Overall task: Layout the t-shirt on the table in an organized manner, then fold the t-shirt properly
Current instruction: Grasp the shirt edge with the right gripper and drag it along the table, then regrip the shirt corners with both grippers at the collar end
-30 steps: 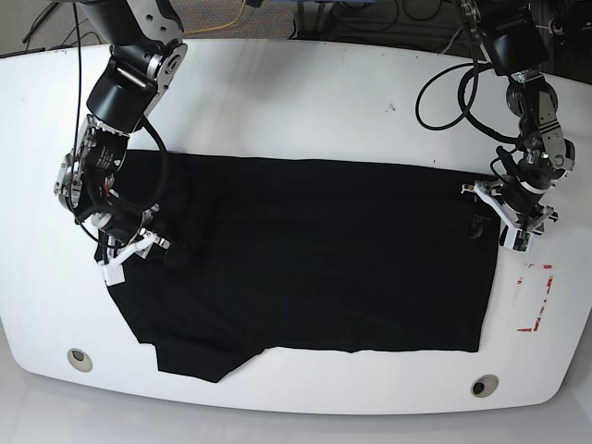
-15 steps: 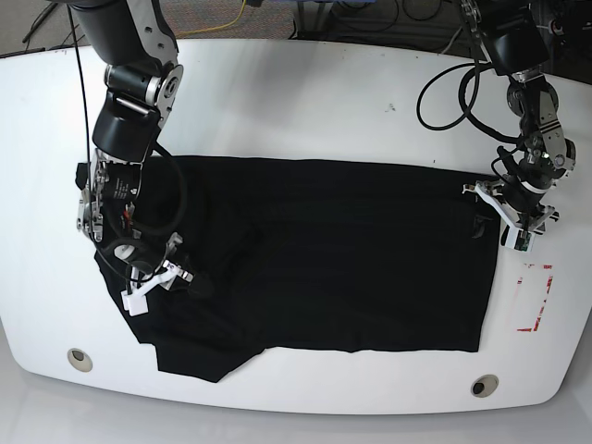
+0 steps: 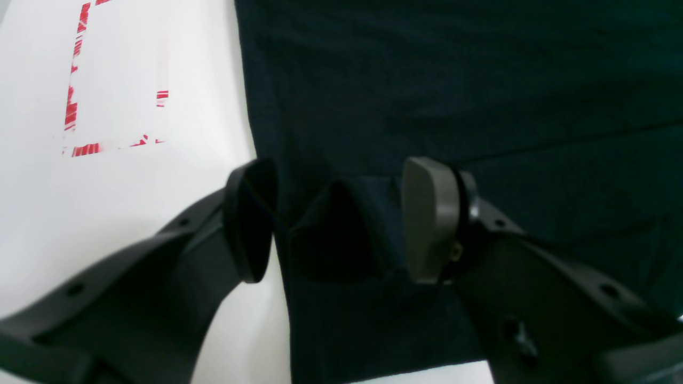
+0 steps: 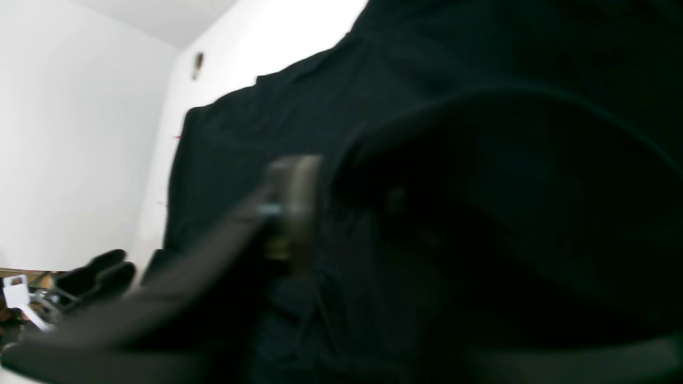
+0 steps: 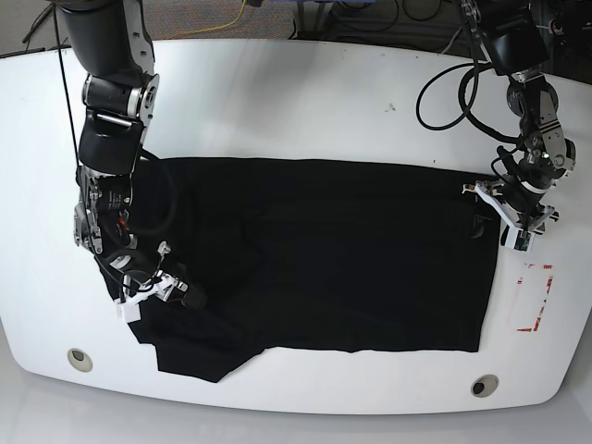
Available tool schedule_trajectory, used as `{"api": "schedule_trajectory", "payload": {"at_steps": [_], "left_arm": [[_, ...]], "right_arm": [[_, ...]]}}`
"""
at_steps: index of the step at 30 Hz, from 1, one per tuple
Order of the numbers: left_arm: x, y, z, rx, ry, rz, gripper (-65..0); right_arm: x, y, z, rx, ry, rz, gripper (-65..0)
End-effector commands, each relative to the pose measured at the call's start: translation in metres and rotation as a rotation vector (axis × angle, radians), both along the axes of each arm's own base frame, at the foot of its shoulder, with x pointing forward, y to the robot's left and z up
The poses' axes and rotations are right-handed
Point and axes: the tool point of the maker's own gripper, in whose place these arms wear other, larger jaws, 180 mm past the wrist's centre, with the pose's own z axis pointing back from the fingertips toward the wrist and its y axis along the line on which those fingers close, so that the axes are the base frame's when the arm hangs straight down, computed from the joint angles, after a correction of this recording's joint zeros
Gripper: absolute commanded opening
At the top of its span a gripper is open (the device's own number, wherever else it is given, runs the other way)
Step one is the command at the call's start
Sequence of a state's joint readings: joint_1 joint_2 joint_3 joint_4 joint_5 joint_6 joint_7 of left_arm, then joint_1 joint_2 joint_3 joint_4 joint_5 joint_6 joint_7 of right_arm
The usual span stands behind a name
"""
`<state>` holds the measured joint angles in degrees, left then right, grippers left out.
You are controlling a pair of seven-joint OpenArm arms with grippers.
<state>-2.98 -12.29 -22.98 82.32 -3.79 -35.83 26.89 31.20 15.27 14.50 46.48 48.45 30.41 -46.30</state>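
The black t-shirt (image 5: pixel 324 250) lies spread across the middle of the white table (image 5: pixel 296 102), and its front left corner reaches towards the table's near edge. My left gripper (image 3: pixel 336 218) is open at the shirt's right edge. One finger (image 3: pixel 251 218) is over bare table and the other (image 3: pixel 427 218) over cloth, with a small raised ridge of fabric standing between them. That gripper (image 5: pixel 476 211) shows at the right in the base view. My right gripper (image 5: pixel 171 289) is low over the shirt's left part. The right wrist view is blurred: one finger (image 4: pixel 293 213) shows and the other is lost against the t-shirt (image 4: pixel 480 186).
A red rectangular outline (image 5: pixel 535 296) is marked on the table just right of the shirt, and the same red rectangular outline (image 3: pixel 114 80) shows in the left wrist view. Two round holes (image 5: pixel 80 359) (image 5: pixel 484 385) sit near the front edge. Cables hang behind the table's far edge.
My right arm has swung down the shirt's left side towards the front edge, and the cloth there has shifted and creased with it. The left arm has stayed put.
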Motion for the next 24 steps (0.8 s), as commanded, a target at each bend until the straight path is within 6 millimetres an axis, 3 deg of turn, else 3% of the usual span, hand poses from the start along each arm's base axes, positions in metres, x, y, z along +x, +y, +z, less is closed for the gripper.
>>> {"api": "schedule_trajectory", "payload": {"at_steps": [1,3,6,9,17,24], "left_arm": [[0.01,0.004,0.019,0.004,-0.065,-0.002,-30.2],[0.01,0.004,0.019,0.004,-0.065,-0.002,-30.2],[0.01,0.004,0.019,0.004,-0.065,-0.002,-30.2],[0.01,0.004,0.02,0.005,-0.066,-0.002,-30.2],[0.01,0.005,0.023,0.01,-0.075,-0.005,-30.2],[0.015,0.01,0.051,0.047,-0.148,-0.001,-30.2]], "right_arm": [[0.016,-0.014,0.028,0.007,-0.082,-0.043,-24.2],[0.016,-0.022,0.027,-0.001,-0.068,-0.061,-12.2],[0.011,-0.034,0.02,-0.018,-0.038,-0.086,-0.6],[0.004,-0.046,0.017,-0.041,-0.012,-0.084,0.0],[-0.029,-0.082,0.045,-0.258,-0.081,-0.026,-1.4],[-0.074,-0.107,0.056,-0.442,-0.11,0.004,-1.4]]}}
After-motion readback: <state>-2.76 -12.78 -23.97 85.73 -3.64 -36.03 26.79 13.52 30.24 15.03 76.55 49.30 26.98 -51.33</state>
